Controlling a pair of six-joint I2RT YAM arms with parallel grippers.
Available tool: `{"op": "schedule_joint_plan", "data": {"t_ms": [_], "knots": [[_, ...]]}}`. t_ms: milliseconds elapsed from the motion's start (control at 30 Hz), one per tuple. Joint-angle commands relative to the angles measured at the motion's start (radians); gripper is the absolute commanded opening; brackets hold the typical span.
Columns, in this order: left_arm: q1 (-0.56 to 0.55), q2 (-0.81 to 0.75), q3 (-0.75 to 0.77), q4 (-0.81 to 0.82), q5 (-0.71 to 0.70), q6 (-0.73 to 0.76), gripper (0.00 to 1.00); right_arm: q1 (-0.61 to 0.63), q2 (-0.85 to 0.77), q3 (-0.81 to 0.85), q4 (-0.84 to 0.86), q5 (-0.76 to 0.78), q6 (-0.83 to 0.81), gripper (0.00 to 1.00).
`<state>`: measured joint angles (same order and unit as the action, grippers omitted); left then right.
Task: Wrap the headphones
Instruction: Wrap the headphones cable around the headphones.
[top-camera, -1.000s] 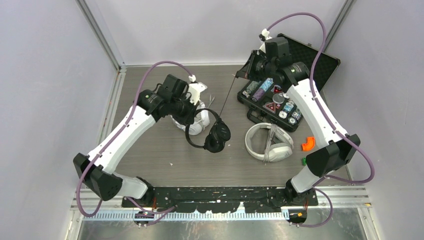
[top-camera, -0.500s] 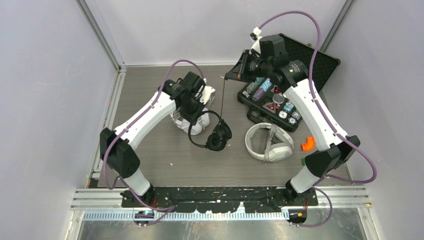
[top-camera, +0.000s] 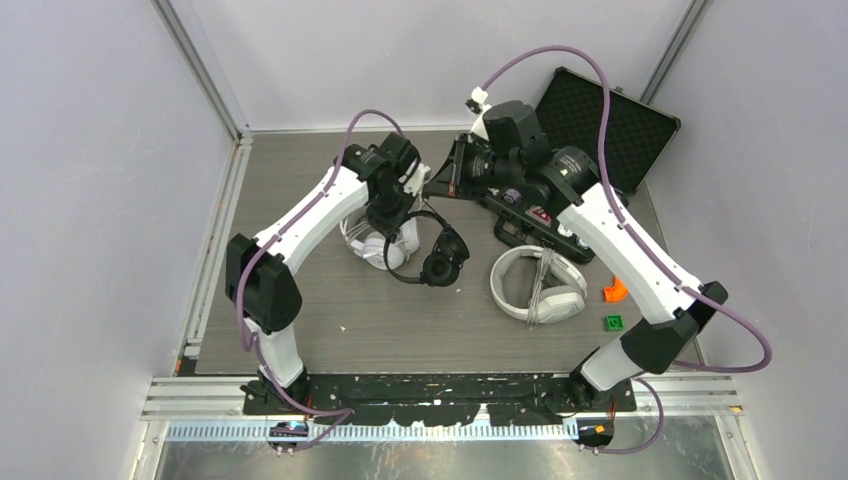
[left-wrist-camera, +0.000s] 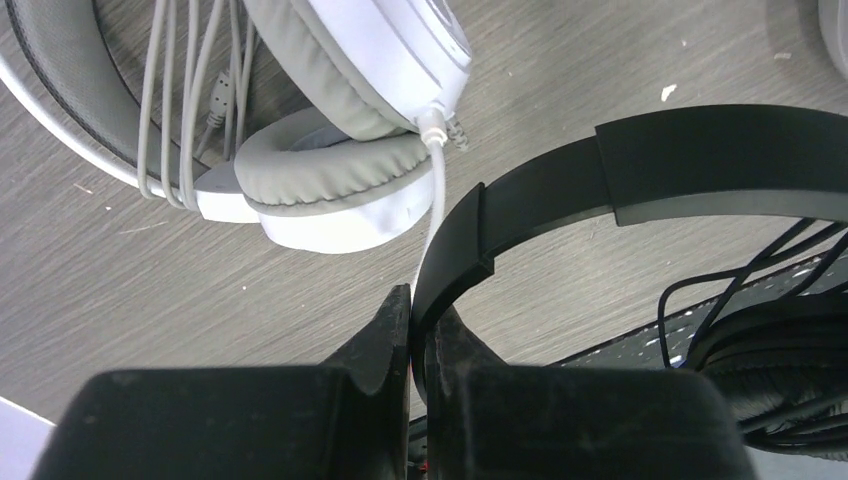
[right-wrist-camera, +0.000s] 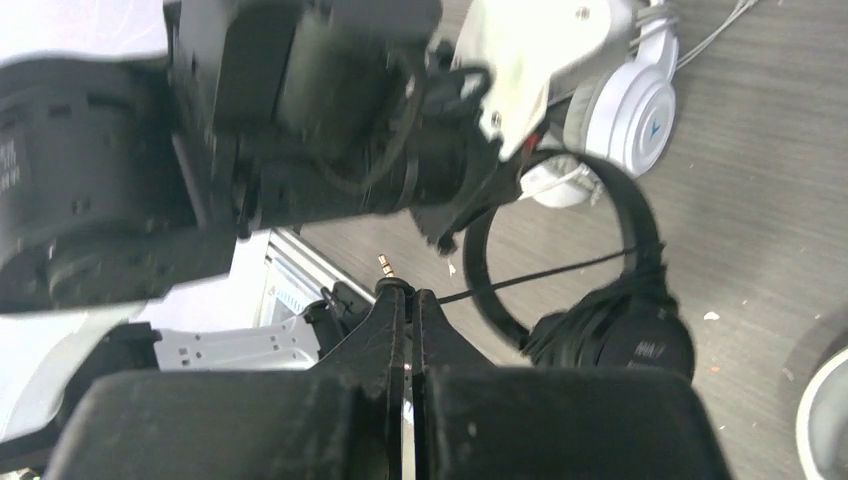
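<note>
Black headset (top-camera: 438, 263): band pinched between left gripper (left-wrist-camera: 412, 312) fingers.
Right gripper (right-wrist-camera: 405, 295): fingers pressed on its plug (right-wrist-camera: 383, 262).
White headset (top-camera: 372, 243): half hidden under left arm (top-camera: 305, 215).

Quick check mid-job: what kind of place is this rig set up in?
Probably a lab test cell, not a home or shop: plain pale walls on metal posts box in a wood-grain table, and the left arm and right arm are bolted to a rail at its near edge.
</note>
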<state>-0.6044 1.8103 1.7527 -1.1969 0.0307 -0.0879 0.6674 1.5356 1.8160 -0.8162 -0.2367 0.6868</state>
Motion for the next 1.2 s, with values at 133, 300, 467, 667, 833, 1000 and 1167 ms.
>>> {"op": "schedule_joint_plan", "data": {"t_ms": [133, 300, 467, 667, 833, 1000, 1167], "knots": [[0.096, 0.021, 0.061, 0.042, 0.077, -0.155, 0.0, 0.142, -0.099, -0.054, 0.068, 0.097, 0.095, 0.0], [0.134, 0.01, 0.046, 0.082, 0.123, -0.216, 0.0, 0.249, -0.118, -0.202, 0.127, 0.144, 0.135, 0.0], [0.199, -0.031, -0.03, 0.164, 0.193, -0.282, 0.0, 0.316, -0.108, -0.27, 0.098, 0.218, 0.111, 0.0], [0.286, -0.135, -0.121, 0.281, 0.24, -0.376, 0.0, 0.356, -0.146, -0.364, 0.048, 0.393, 0.089, 0.0], [0.336, -0.259, -0.25, 0.461, 0.265, -0.512, 0.0, 0.361, -0.162, -0.424, 0.052, 0.519, 0.072, 0.0], [0.357, -0.301, -0.273, 0.512, 0.303, -0.58, 0.0, 0.361, -0.16, -0.469, 0.089, 0.569, 0.079, 0.0], [0.371, -0.345, -0.291, 0.546, 0.329, -0.624, 0.0, 0.362, -0.18, -0.505, 0.108, 0.69, 0.06, 0.0]]}}
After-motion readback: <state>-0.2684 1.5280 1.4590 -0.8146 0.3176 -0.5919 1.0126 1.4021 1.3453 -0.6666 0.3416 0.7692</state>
